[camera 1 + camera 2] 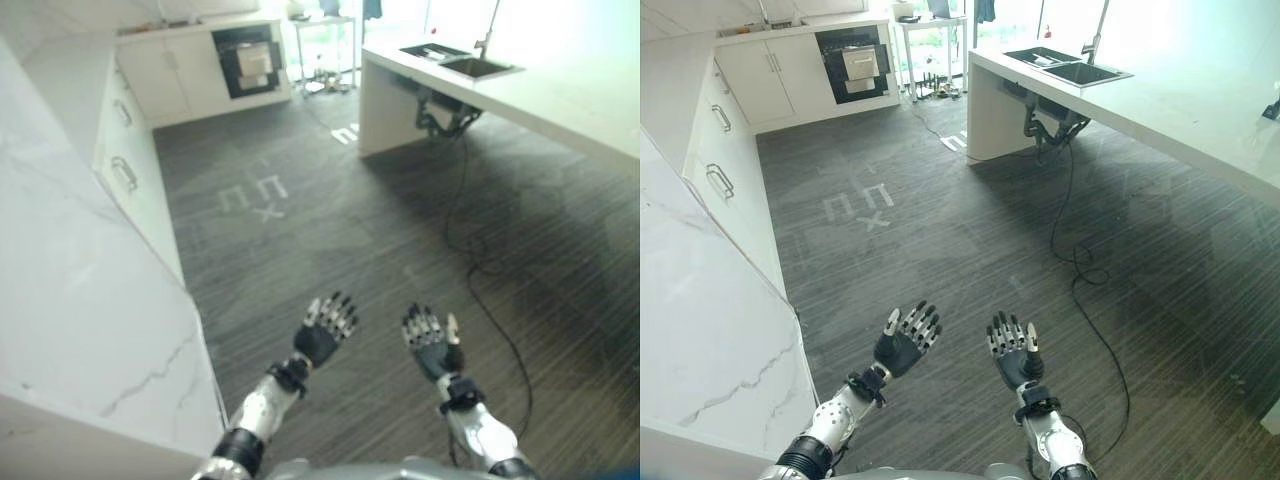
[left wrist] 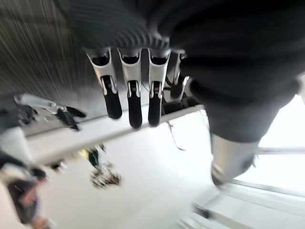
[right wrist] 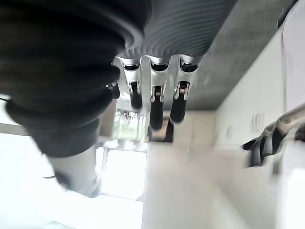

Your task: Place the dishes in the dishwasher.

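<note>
Hands hang empty over the grey floor (image 1: 970, 240): left hand (image 1: 904, 343) and right hand (image 1: 1012, 355), fingers spread straight, well apart from the dishwasher (image 1: 855, 64).

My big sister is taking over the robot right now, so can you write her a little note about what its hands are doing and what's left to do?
Left hand: open, fingers straight, holding nothing, raised over the dark floor.
Right hand: open too, empty, beside the left one.
Job's things: no dishes can be made out from here. The sink is far ahead to the right in the island counter. A dark appliance, possibly the dishwasher, sits in the cabinets at the far end. A marble counter runs along the robot's left.
Done: nothing that shows.
Left: probably walk over, find the dishes, pick them up and load them.
</note>
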Motion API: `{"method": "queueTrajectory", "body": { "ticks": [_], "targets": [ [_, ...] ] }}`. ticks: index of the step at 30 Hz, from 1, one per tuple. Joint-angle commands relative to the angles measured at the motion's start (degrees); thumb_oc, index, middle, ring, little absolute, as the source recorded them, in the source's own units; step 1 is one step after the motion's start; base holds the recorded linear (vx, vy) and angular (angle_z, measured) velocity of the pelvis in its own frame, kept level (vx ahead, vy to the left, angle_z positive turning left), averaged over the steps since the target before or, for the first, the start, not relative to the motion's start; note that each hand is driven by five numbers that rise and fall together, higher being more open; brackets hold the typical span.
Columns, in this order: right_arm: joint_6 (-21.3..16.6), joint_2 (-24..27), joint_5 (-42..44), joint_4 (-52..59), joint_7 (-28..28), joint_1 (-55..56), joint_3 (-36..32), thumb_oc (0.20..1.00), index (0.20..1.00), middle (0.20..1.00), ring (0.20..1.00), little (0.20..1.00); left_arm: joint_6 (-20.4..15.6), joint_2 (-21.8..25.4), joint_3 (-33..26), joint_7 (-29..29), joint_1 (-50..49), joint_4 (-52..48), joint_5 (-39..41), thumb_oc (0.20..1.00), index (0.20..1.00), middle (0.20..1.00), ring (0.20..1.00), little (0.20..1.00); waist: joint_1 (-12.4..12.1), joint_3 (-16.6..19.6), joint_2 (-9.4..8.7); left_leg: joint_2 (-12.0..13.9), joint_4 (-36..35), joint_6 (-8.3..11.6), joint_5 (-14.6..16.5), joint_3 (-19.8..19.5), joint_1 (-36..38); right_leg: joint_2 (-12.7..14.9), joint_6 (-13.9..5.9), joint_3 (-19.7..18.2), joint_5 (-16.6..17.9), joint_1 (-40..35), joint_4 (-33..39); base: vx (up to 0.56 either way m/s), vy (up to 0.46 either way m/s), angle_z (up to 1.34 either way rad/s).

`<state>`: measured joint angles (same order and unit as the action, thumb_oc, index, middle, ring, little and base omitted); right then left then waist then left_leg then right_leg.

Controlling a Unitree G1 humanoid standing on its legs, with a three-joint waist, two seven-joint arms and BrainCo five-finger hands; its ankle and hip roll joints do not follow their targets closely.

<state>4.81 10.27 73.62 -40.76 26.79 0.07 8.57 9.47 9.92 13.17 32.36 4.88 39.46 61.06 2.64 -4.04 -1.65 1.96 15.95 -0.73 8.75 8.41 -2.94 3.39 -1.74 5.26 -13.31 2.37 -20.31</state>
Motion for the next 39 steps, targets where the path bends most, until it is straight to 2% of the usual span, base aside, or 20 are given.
{"method": "queueTrajectory", "body": {
  "ticks": [1,2,5,7,11,16,18,19,20,21,24,26,28,29,30,31,33,36,37,39],
  "targets": [
    [-0.92,1.73,-9.19,-3.37,-3.51,-1.37,-0.01,1.000,1.000,1.000,1.000,1.000,-2.81,1.27,1.77,-3.36,0.29,3.51,-11.64,1.000,1.000,1.000,1.000,1.000,0.45,0.91,0.55,0.82,1.24,0.55,3.78,2.59,-0.28,1.60,-3.75,2.33,5.92,2.22,3.12,0.00,0.000,0.00],
    [-0.47,2.69,-11.75,-8.58,-3.27,-1.80,-0.05,1.000,1.000,1.000,1.000,1.000,-5.81,2.24,2.85,-6.19,0.52,8.64,-16.54,1.000,1.000,1.000,1.000,1.000,0.37,0.78,0.56,0.72,1.24,0.41,3.64,2.32,-0.41,1.32,-3.75,2.07,5.93,2.29,3.12,0.00,-0.038,0.01],
    [-2.63,3.61,-17.20,-19.70,-2.55,-3.16,-0.13,1.000,1.000,1.000,1.000,1.000,-6.38,2.46,3.31,-13.68,1.17,19.12,-21.64,1.000,1.000,1.000,1.000,1.000,0.21,0.65,0.54,0.75,1.24,0.23,3.41,2.26,-0.64,1.01,-3.64,1.95,5.82,2.40,3.12,0.04,-0.034,0.00],
    [-3.15,3.78,-22.14,-24.36,-2.80,-4.19,0.16,1.000,1.000,1.000,1.000,1.000,-9.42,2.19,3.12,-17.97,2.15,25.22,-27.98,1.000,1.000,1.000,1.000,1.000,0.25,0.25,0.70,1.02,1.24,0.15,2.98,2.32,-0.72,0.88,-3.44,2.02,5.84,2.33,3.12,0.05,-0.059,-0.06],
    [-6.54,4.54,-29.39,-26.75,-4.67,-4.46,1.81,1.000,1.000,1.000,1.000,1.000,-13.89,2.83,3.77,-23.20,3.11,27.86,-36.57,1.000,1.000,1.000,1.000,1.000,0.45,0.15,0.72,1.67,1.24,0.40,2.34,2.18,-0.84,0.26,-2.88,2.28,5.45,2.05,3.12,0.04,-0.139,-0.03],
    [-6.01,4.95,-32.98,-29.14,-7.18,-5.20,3.41,1.000,1.000,1.000,1.000,1.000,-15.27,3.22,3.96,-26.59,3.70,28.83,-37.87,1.000,1.000,1.000,1.000,1.000,0.46,-0.85,0.57,1.58,1.24,0.77,0.24,0.36,0.85,-1.36,-1.11,1.16,4.89,1.04,3.12,0.09,-0.170,0.10],
    [-6.38,5.11,-33.12,-29.04,-8.09,-6.05,3.50,1.000,1.000,1.000,1.000,1.000,-17.62,2.34,2.98,-27.47,3.33,28.33,-38.85,1.000,1.000,1.000,1.000,1.000,-0.36,-2.89,-1.59,-0.28,1.24,-0.05,-3.84,3.34,3.74,0.18,0.29,-0.07,4.69,-0.38,3.12,0.17,-0.187,-0.10],
    [-6.56,5.37,-33.81,-28.80,-8.34,-6.22,3.30,1.000,1.000,1.000,1.000,1.000,-17.81,2.34,2.80,-28.04,3.45,27.83,-38.92,1.000,1.000,1.000,1.000,1.000,-0.44,-3.62,-1.83,0.17,5.84,0.15,-5.26,3.75,1.61,0.23,0.89,0.00,4.87,-0.54,3.12,0.09,-0.158,-0.27],
    [-6.79,5.68,-34.02,-28.54,-8.62,-6.40,3.21,1.000,1.000,1.000,1.000,1.000,-17.65,2.28,2.61,-28.38,3.71,26.96,-38.44,1.000,1.000,1.000,1.000,1.000,-0.64,-4.67,-1.72,0.64,11.81,0.52,-7.18,3.42,-2.26,-0.08,1.71,-0.03,5.19,-0.83,3.12,0.12,-0.090,-0.18],
    [-7.44,6.10,-35.08,-28.36,-8.71,-6.72,3.01,1.000,1.000,1.000,1.000,1.000,-17.14,2.28,2.17,-27.99,3.69,25.44,-38.60,1.000,1.000,1.000,1.000,1.000,-1.45,-6.54,-0.59,0.20,14.13,1.52,-12.00,2.65,-7.82,-1.73,2.55,-1.26,4.99,-2.13,3.12,0.18,-0.025,-0.10],
    [-7.36,6.59,-36.71,-28.46,-8.99,-7.64,2.94,1.000,1.000,1.000,1.000,1.000,-18.53,2.32,2.56,-27.37,2.65,25.03,-39.04,1.000,1.000,1.000,1.000,1.000,-3.46,-7.57,1.55,-0.48,1.24,2.51,-17.47,2.22,-10.91,-4.18,2.26,-2.32,3.44,-4.57,3.12,0.48,0.187,-0.08],
    [-7.55,7.09,-36.40,-29.23,-9.34,-7.33,2.97,1.000,1.000,1.000,1.000,1.000,-18.55,1.97,3.70,-27.59,2.07,25.34,-37.89,1.000,1.000,1.000,1.000,1.000,-4.50,-7.12,4.30,3.01,1.24,4.36,-16.78,0.73,-19.09,-6.88,2.02,-2.38,1.34,-7.27,3.12,0.63,0.330,-0.66],
    [-8.35,7.31,-36.68,-30.05,-9.68,-6.72,2.47,1.000,1.000,1.000,1.000,1.000,-18.29,1.61,3.68,-25.85,1.42,26.46,-36.78,1.000,1.000,1.000,1.000,1.000,-4.28,-6.47,4.01,3.31,1.24,4.80,-14.50,2.57,-20.18,-5.84,1.41,-1.68,-1.15,-10.10,3.12,0.56,0.290,-0.19],
    [-8.68,7.19,-36.99,-30.26,-9.75,-6.65,2.52,1.000,1.000,1.000,1.000,1.000,-18.50,1.55,3.50,-25.33,1.12,26.84,-36.62,1.000,1.000,1.000,1.000,1.000,-4.19,-6.21,3.72,3.01,1.24,4.25,-12.89,3.31,-19.58,-5.43,1.10,-1.66,-1.73,-10.76,3.12,0.59,0.324,-0.29],
    [-8.75,6.60,-38.45,-30.67,-10.37,-6.55,2.21,1.000,1.000,1.000,1.000,1.000,-18.52,1.66,2.37,-24.23,-0.18,28.03,-37.19,1.000,1.000,1.000,1.000,1.000,-4.96,-5.16,3.50,1.69,1.24,1.63,-10.97,2.80,-17.52,-5.45,0.32,-2.98,-1.98,-12.83,3.12,0.56,0.328,-0.26],
    [-8.51,6.37,-38.48,-30.85,-10.16,-6.37,1.83,1.000,1.000,1.000,1.000,1.000,-18.71,1.96,2.11,-23.95,-0.59,28.60,-37.04,1.000,1.000,1.000,1.000,1.000,-5.18,-4.65,2.94,0.33,1.24,0.49,-9.85,2.16,-16.34,-5.01,-0.21,-3.35,-1.25,-14.17,3.12,0.68,0.390,-0.12],
    [-9.02,5.90,-38.41,-30.84,-10.00,-5.82,1.36,1.000,1.000,1.000,1.000,1.000,-19.16,2.74,2.02,-23.23,-0.38,29.29,-37.39,1.000,1.000,1.000,1.000,1.000,-4.43,-3.39,2.61,-1.58,1.24,-2.18,-6.74,1.52,-13.34,-3.99,-2.37,-2.08,7.07,-16.18,3.12,0.49,0.297,-0.58],
    [-10.25,4.10,-37.90,-28.89,-12.38,-4.54,2.35,1.000,1.000,1.000,1.000,1.000,-18.81,3.93,4.10,-23.52,1.54,29.55,-38.97,1.000,1.000,1.000,1.000,1.000,-2.37,-2.67,2.76,-3.56,1.24,-5.30,-3.25,1.87,-9.79,-4.75,-7.59,-2.19,19.92,-11.07,-14.07,0.40,0.306,0.04],
    [-10.15,3.51,-37.83,-28.75,-12.47,-5.02,2.99,1.000,1.000,1.000,1.000,1.000,-18.70,4.09,5.02,-24.59,2.70,29.83,-38.41,1.000,1.000,1.000,1.000,1.000,-1.55,-3.11,3.57,-4.02,1.24,-6.33,-1.43,1.15,-7.60,-2.95,-6.70,0.89,19.63,-3.20,-23.46,0.36,0.265,0.49],
    [-11.89,3.27,-37.64,-29.23,-12.59,-5.20,3.74,1.000,1.000,1.000,1.000,1.000,-19.49,4.54,5.62,-23.42,3.44,29.78,-39.45,1.000,1.000,1.000,1.000,1.000,0.43,-4.38,4.10,-4.22,1.24,-6.05,-0.22,-0.29,-4.13,-4.84,-5.02,2.41,16.09,3.23,-19.08,0.31,0.117,0.31]
  ]
}}
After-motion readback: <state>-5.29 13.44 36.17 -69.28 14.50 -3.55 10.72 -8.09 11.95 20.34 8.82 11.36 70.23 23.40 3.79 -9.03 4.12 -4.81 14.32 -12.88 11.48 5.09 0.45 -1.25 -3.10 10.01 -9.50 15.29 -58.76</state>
